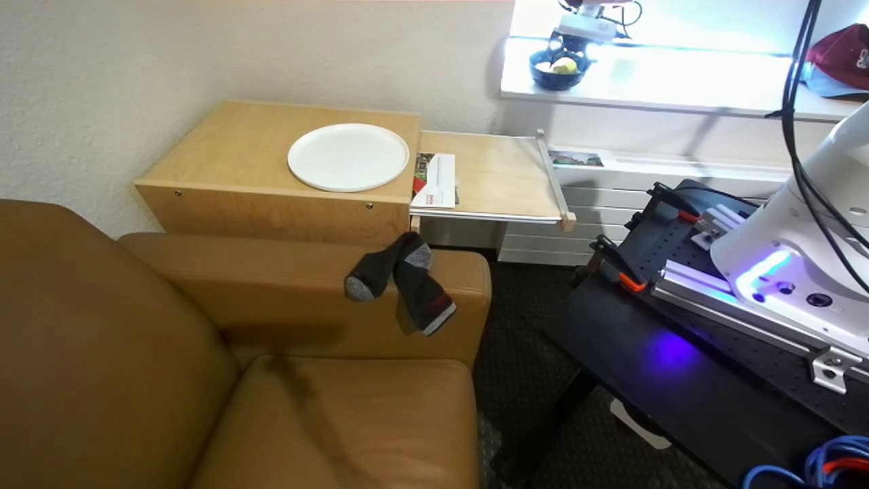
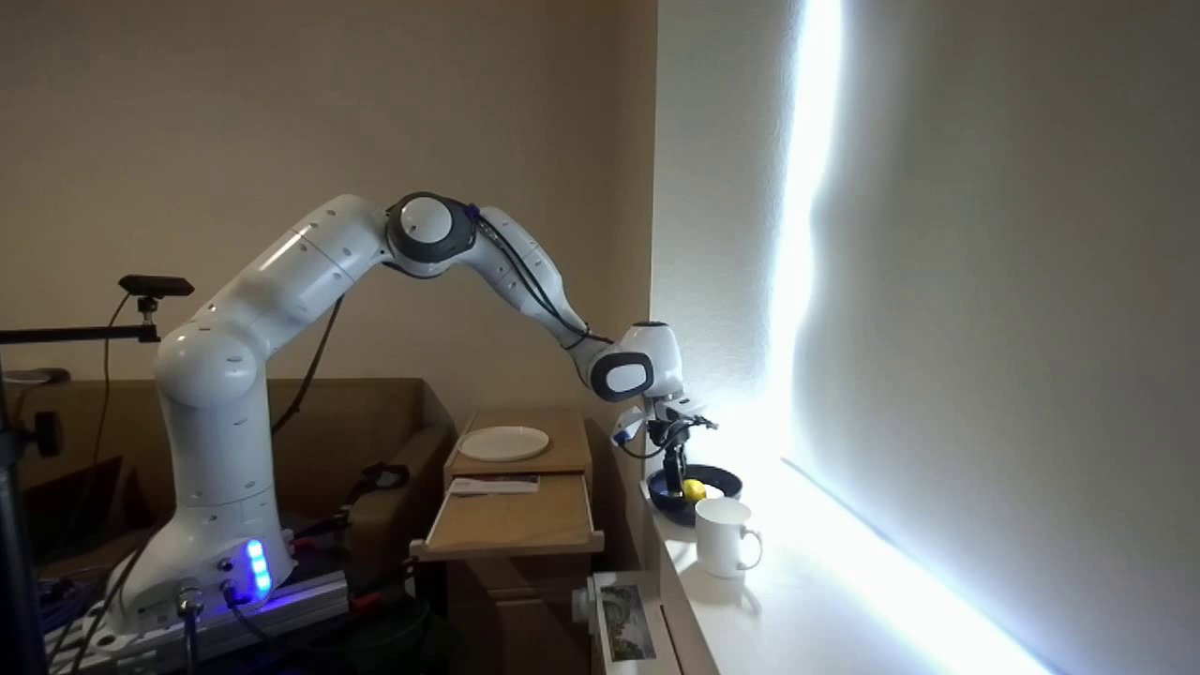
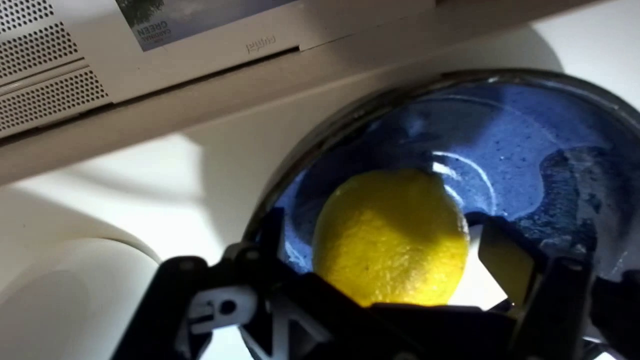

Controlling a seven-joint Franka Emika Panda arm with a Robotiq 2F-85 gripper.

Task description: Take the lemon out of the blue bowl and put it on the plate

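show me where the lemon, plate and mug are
Lemon (image 3: 390, 237): wrist view, on its yellow rind.
Plate (image 1: 348, 157): in an exterior view, on its bare middle.
Mug (image 2: 721, 539): in an exterior view, on its outer wall.

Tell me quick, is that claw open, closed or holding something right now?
Gripper: open, straddling the lemon in the bowl, with gaps on both sides in the wrist view; not holding it.

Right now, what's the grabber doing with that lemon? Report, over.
Gripper open. Lemon in the blue bowl, not gripped. White mug close beside the bowl.
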